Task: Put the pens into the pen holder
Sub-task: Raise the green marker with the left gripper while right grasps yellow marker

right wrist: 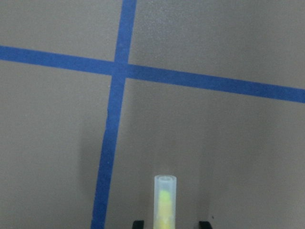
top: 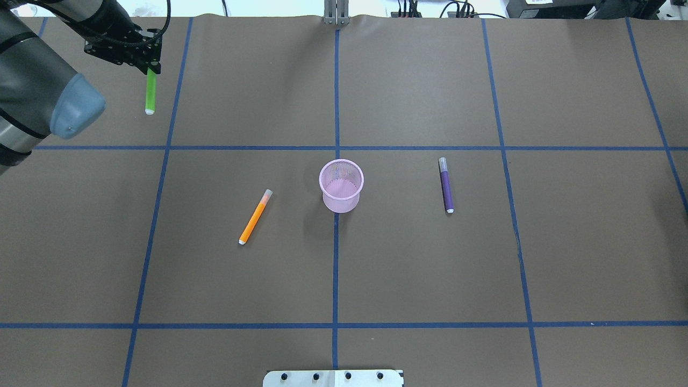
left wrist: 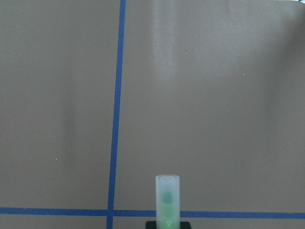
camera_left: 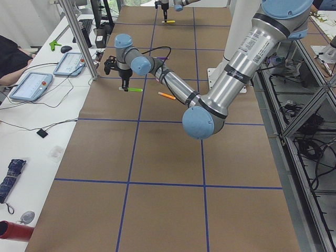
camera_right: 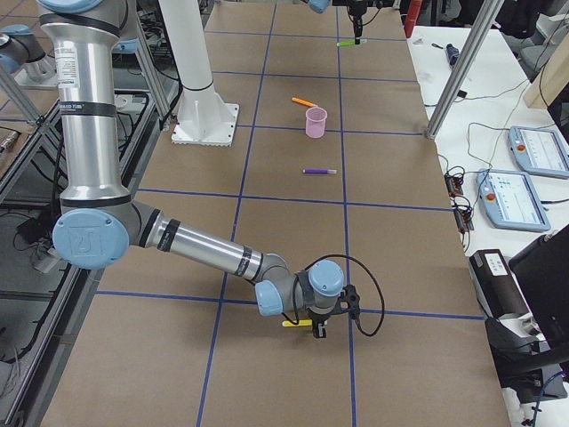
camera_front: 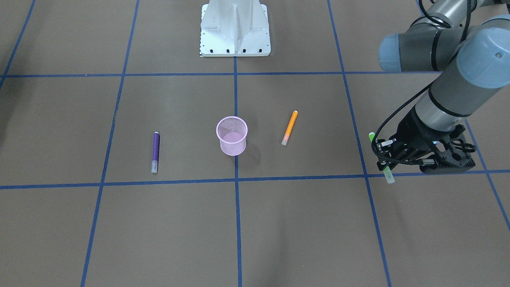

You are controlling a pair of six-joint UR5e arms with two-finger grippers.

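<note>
Left hand [top: 150,67]: clamped on green pen [top: 151,92], far left of pen holder [top: 339,204]; carry-over likely next. Orange pen [top: 253,217]: left of holder. Purple pen [top: 446,188]: right. Right hand [camera_right: 318,331]: fingers [right wrist: 138,223] spread astride yellow pen [right wrist: 165,200], far right; closing due.

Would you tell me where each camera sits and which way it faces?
Front-facing: across the table, facing the base; left arm on its right.
Overhead: behind the base, looking forward and down; left arm upper left.
Exterior left: table's end; left arm near.
Exterior right: opposite end; right arm near.
Left wrist: down past the green pen.
Right wrist: down past the yellow pen.
Front-facing and overhead share the pen holder.
</note>
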